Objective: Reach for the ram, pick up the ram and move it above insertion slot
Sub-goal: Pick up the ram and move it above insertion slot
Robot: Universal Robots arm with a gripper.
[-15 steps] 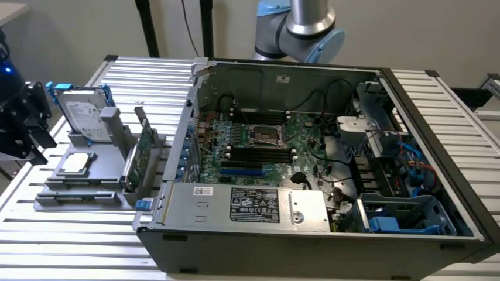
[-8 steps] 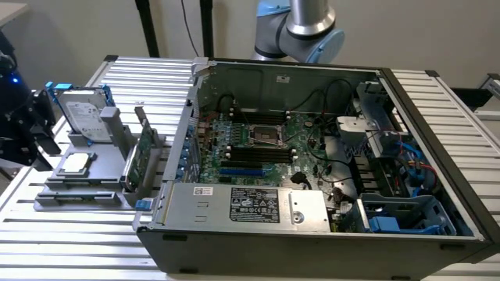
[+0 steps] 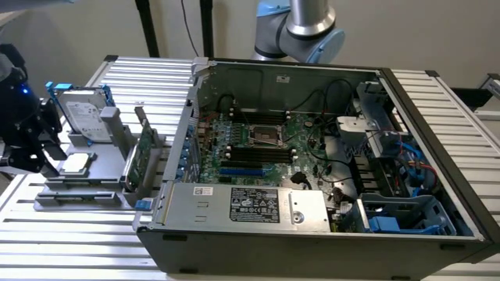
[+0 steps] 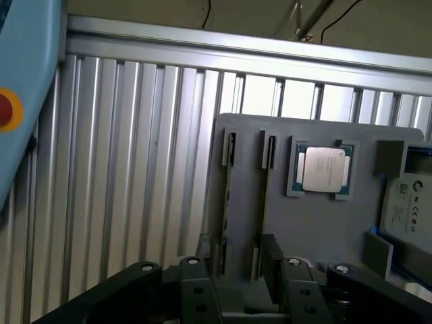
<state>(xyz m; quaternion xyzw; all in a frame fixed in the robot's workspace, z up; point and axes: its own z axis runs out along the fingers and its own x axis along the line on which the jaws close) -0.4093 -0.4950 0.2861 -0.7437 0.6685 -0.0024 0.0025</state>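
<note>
Open computer case [image 3: 312, 249] is sitting on the slatted aluminium bench [image 4: 135, 169], lid off, motherboard [image 3: 258, 143] showing inside. The arm [image 3: 308, 26] is rising behind the case. A grey fixture [image 4: 304, 229] is lying on the bench at the exterior view's left, just beside the case. It is carrying a CPU [image 4: 322, 169] flat in a square pocket, a silver hard drive [image 4: 408, 202] with blue rails standing at its outer end, and a tall green card [image 3: 137, 158] standing upright near the case wall. The gripper [image 4: 239, 287] is hanging low over the fixture at the exterior view's far left, away from the case. In the wrist view its two black fingers [image 4: 196, 283] are standing wide apart with nothing between them but the fixture below; they are gripping nothing and touching nothing that can be made out. Two narrow slot guides are running side by side next to the CPU pocket. The ram [image 4: 226, 202] is showing there edge-on as a thin line in the guide farther from the CPU, standing on its long edge and seated in the fixture, though the reading of which guide is not fully certain. That line is running down into the gap between the fingers, so the ram is the nearest thing to the gripper, and it is well apart from the motherboard.
</note>
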